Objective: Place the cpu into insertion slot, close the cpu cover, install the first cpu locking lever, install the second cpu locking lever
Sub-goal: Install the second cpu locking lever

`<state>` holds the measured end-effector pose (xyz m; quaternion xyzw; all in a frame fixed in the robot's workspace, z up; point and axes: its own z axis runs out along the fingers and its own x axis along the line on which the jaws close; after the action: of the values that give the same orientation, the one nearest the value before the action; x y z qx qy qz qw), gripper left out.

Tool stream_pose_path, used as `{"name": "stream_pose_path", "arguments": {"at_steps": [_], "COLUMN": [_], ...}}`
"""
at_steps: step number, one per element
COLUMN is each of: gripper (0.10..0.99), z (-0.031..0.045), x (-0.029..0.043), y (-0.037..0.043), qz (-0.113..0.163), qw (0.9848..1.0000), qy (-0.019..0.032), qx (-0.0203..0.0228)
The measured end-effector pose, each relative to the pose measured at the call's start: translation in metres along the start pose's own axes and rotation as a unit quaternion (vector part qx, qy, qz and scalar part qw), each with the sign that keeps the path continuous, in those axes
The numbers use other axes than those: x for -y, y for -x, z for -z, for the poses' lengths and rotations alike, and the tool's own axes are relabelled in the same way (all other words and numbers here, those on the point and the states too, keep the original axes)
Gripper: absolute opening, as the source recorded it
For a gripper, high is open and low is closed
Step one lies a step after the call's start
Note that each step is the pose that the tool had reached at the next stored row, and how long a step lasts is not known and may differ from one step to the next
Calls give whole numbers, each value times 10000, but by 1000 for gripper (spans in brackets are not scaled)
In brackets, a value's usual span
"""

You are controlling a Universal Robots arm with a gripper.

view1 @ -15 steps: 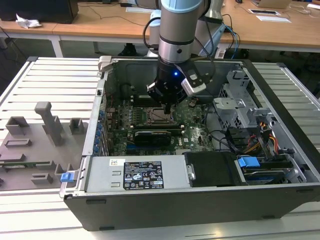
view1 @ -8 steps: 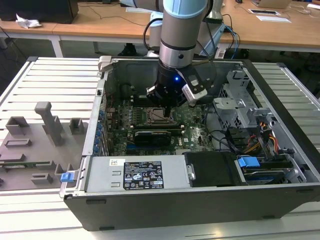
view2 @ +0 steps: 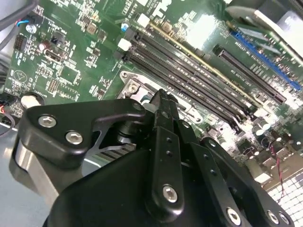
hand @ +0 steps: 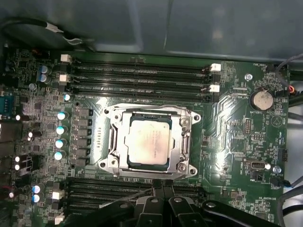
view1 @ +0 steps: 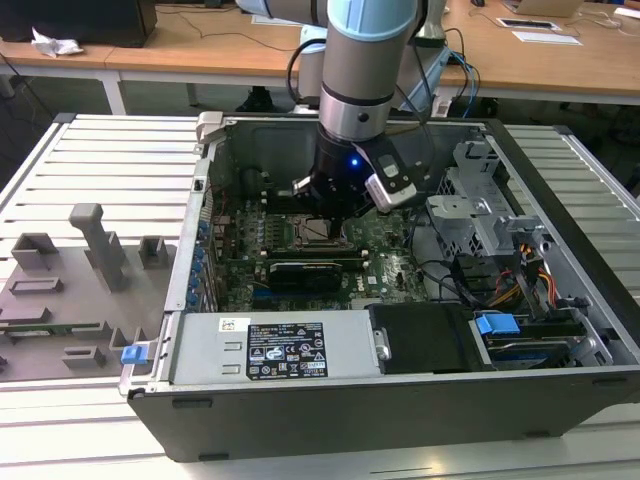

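Observation:
The cpu (hand: pixel 149 142) lies flat in the insertion slot, silver top up. The slot shows as a thin dark rim (hand: pixel 126 142) around the chip. The cpu cover (hand: pixel 185 142), a silver frame, lies down over the chip's edges. My gripper (hand: pixel 160 183) is shut, its fingers pressed together, with the tips at one edge of the cover's frame. In the second wrist view the gripper (view2: pixel 161 93) points down at the socket's metal rim (view2: pixel 135 86). A thin metal rod (hand: pixel 130 195) slants beside the fingertips. In the exterior view the gripper (view1: pixel 325 215) hangs low inside the case, just over the socket (view1: pixel 318 232).
Long black memory slots (hand: pixel 142 75) run on two sides of the socket. A black card (view1: pixel 305 272) stands close to it on the motherboard (view1: pixel 385 240). The open computer case (view1: pixel 150 395) walls the work area. Drive cages and cables (view1: pixel 500 270) fill the exterior view's right. A grey fixture tray (view1: pixel 70 290) lies at its left.

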<state>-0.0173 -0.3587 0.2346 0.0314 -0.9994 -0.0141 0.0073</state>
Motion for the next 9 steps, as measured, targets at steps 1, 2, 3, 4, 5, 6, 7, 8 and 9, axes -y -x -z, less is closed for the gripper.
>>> {"name": "stream_pose_path", "arguments": {"at_steps": [1,2,3,4,5,6,7,8,9], "gripper": [106,106,106,106,106,106,106,106,106], "z": [0,0,0,0,0,0,0,-1,0], "x": [15,14,15,16,24,33,38,42,44], "y": [-6,-22,-41,-55,-81,-97,-107,-117,-133], "qz": [-1,0,1,0,0,0,0,1,1], "qw": [10000,10000,10000,10000,10000,10000,10000,10000,10000], "qy": [5,7,9,11,19,27,37,50,60], "qx": [0,0,0,0,1,1,2,3,3]}}
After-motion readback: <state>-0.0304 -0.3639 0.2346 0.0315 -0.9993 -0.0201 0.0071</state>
